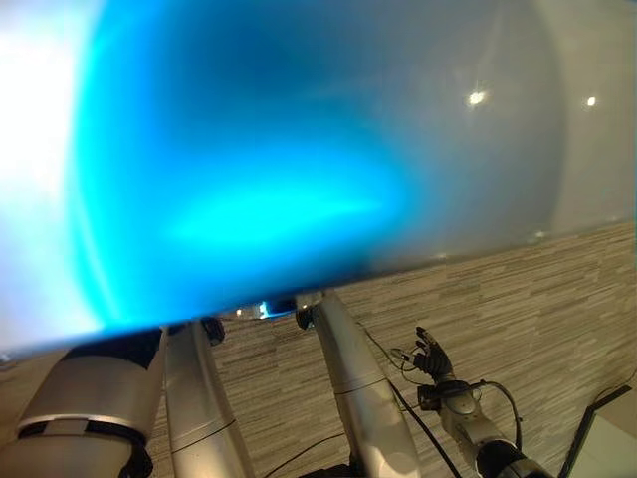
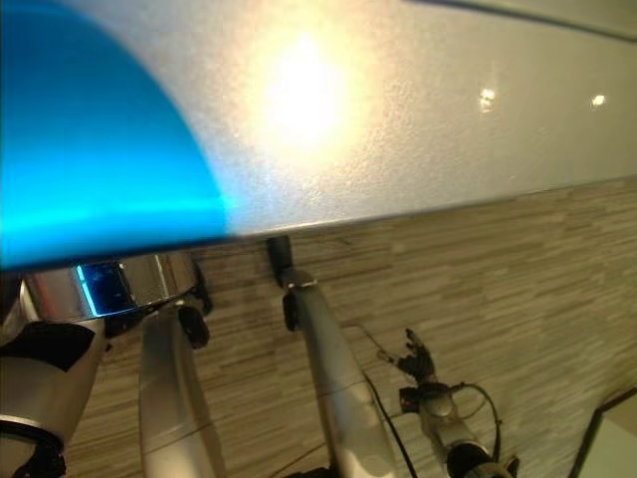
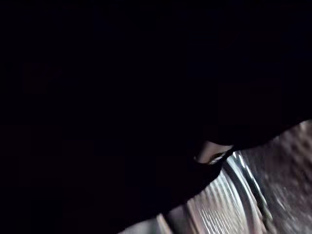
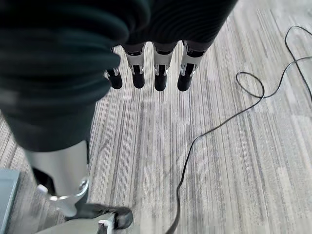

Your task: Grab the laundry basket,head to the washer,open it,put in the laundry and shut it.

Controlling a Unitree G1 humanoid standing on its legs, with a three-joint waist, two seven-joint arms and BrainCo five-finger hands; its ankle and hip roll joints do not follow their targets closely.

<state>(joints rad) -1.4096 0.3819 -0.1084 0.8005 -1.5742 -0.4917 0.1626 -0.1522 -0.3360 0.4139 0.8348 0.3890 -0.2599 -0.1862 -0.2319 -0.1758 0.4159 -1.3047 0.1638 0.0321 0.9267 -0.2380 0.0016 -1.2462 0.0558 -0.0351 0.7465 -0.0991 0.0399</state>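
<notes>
The washer's glossy grey surface (image 1: 498, 169) looms very close across the upper part of both eye views, with a blue glow on its left part. A chrome ring (image 2: 109, 284) shows under its lower edge on the left. My left arm reaches in under that edge, and its hand is hidden there. The left wrist view is almost all dark, with the ribbed metal of the drum (image 3: 219, 204) beside the dark mass. My right hand (image 1: 430, 354) hangs low on the right above the floor, its fingers (image 4: 146, 73) straight and holding nothing.
Striped wood-look floor (image 4: 219, 161) runs below the washer. A dark-framed pale object (image 1: 597, 428) stands at the lower right edge of the left eye view. A grey flat corner (image 4: 7, 195) lies on the floor.
</notes>
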